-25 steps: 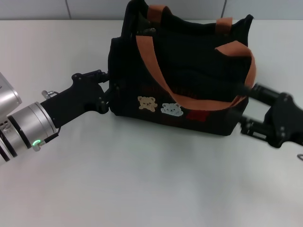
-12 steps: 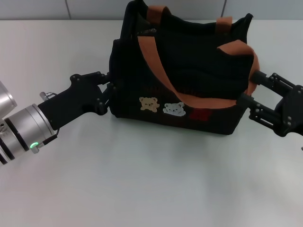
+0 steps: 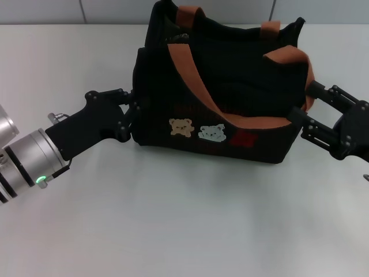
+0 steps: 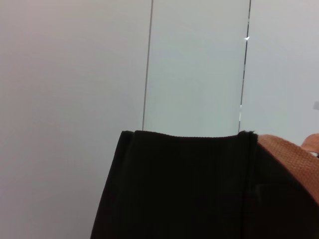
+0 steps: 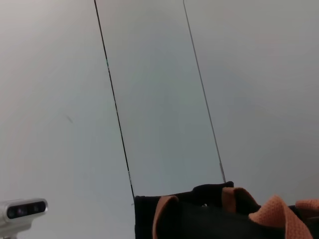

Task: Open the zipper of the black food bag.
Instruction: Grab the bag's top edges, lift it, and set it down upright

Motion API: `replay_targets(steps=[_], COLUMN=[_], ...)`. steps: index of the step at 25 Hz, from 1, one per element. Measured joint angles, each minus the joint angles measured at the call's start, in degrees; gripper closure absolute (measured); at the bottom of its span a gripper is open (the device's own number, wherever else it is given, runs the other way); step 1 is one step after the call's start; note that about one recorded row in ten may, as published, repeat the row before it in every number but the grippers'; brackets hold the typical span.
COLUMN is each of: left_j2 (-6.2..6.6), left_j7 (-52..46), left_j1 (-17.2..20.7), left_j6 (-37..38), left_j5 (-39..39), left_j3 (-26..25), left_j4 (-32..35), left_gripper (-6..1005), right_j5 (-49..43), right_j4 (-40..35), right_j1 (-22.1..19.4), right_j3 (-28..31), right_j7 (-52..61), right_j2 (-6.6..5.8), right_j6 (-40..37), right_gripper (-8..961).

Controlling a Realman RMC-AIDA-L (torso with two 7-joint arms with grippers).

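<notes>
black food bag: upright on white table, soft fabric, sagging top, likely light and floppy, apt to slide or fold when pulled
handles: two orange-brown webbing straps flopped over bag top, probably in the way of the zip line
left gripper: against bag's left end wall, fingers nearly closed, looks like pinching rather than bracing
right gripper: at bag's right end, fingers spread, tips touching or just beside fabric under strap end
grip advice: hold bag body at the end walls, pinch only the small pull; stiff seam edge better than loose cloth
zipper: on bag's top edge near far left corner, only a faint glint, pull too small to confirm
hidden: zip track lost in black folds; whether the zip is done up cannot be told
left wrist view: only bag wall and strap edge, no fingers
right wrist view: bag top at frame edge, no fingers
</notes>
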Motion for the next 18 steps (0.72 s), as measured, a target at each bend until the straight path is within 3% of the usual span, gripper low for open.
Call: replay_targets(steps=[18], left_j2=[0.05], left_j7=[0.15], left_j1=[0.04], left_j6=[0.24], left_j5=[0.00], left_j3=[-0.09], left_j4=[-0.01], left_gripper=[889], right_j5=[0.01], right_j4=[0.09], right_j1=[0.37], right_j3=[0.06], right_j7=[-0.01], right_j2=[0.00], right_j6=[1.35], right_gripper=[226])
